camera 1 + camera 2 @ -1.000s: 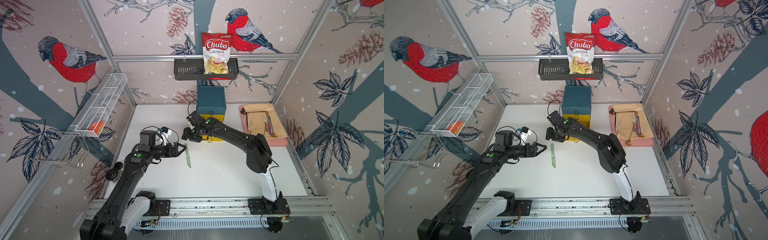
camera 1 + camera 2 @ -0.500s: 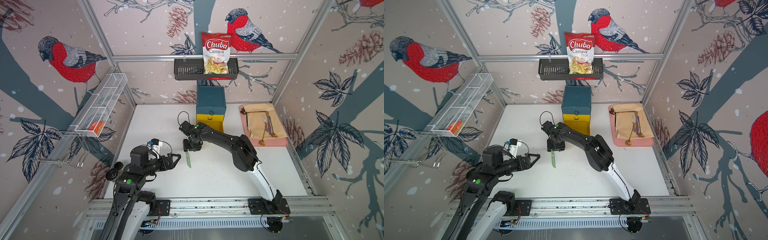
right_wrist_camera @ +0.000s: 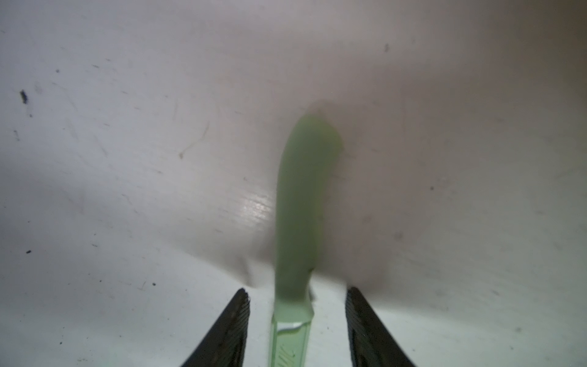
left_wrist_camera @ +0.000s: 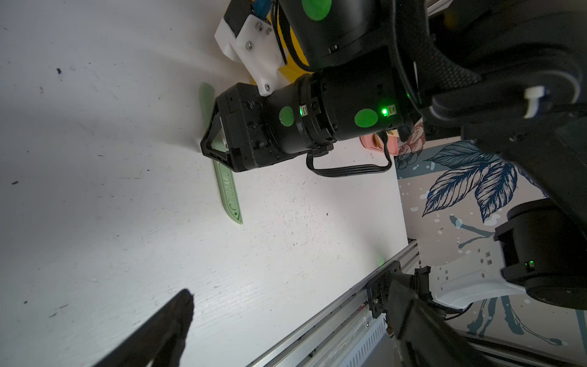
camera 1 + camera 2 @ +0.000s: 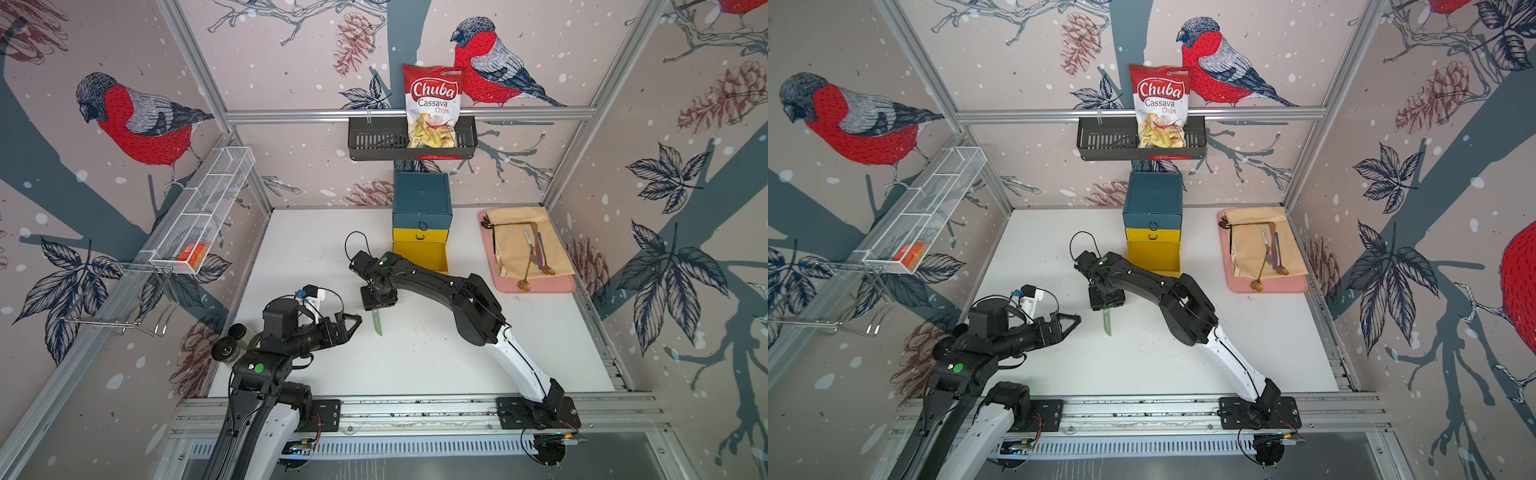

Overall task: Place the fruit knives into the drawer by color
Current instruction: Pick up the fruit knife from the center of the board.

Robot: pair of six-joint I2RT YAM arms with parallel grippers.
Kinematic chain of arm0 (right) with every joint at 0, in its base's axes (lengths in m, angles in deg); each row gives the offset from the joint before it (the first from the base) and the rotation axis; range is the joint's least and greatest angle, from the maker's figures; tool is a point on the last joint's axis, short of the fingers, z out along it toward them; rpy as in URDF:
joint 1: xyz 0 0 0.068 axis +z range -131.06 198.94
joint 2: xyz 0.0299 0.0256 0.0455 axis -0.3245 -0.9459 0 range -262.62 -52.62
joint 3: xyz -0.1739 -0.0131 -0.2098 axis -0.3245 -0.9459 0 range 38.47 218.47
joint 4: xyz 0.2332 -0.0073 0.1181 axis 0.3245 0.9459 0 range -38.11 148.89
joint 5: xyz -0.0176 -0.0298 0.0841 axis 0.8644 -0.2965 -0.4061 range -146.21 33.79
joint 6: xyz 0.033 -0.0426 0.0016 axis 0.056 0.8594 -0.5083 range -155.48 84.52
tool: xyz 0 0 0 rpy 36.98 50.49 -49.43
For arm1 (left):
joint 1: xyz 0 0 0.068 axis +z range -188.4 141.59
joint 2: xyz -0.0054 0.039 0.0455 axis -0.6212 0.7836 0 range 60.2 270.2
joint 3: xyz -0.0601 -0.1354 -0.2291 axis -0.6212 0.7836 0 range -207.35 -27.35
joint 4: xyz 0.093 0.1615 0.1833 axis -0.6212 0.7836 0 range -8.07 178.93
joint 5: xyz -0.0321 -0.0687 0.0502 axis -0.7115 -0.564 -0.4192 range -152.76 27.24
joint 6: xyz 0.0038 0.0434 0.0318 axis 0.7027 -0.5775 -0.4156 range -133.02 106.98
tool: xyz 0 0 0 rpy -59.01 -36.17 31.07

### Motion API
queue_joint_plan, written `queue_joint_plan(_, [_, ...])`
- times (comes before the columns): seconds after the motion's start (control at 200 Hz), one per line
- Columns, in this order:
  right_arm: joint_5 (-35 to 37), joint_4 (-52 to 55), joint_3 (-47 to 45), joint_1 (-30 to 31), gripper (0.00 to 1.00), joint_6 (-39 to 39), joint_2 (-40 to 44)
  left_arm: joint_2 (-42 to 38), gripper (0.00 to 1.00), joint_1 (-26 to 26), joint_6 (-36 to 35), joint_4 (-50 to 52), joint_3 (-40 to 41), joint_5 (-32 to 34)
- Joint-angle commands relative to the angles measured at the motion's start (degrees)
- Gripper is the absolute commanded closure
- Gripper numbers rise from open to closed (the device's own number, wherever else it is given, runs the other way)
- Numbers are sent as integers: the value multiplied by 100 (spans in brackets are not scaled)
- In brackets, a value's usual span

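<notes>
A slim sage-green plastic fruit knife lies flat on the white surface, left of its centre, between the front edge and the small chest of 3 drawers that stands at the middle of the rear edge. The chest has a dark teal shell and top drawer and 2 yellow lower drawers; the bottom yellow drawer is pulled out. The knife's embossed blade sheath points to the front edge.

The right claw points down over the knife's middle. Its 2 black ribbed fingers stand on either side of the knife, with bare surface showing in both gaps, so it straddles the knife without pinching it.

The left claw hangs just left of the knife, spread wide and holding nothing.
</notes>
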Motion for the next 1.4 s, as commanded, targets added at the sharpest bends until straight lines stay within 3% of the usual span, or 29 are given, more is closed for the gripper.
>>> queue_joint_plan(0.0, [264, 165, 44, 37, 52, 135, -133, -22, 3, 12, 21, -145, 51, -174])
queue_joint_plan(0.69, [358, 241, 29, 149, 100, 192, -353, -21, 3, 12, -28, -224, 115, -236])
queue_joint_plan(1.051, [328, 317, -17, 54, 100, 72, -177, 233, 3, 12, -101, -382, 39, -347])
queue_joint_plan(1.396, [423, 184, -1041, -24, 100, -255, 758, 1035, 2, 12, -186, -1115, -216, -465])
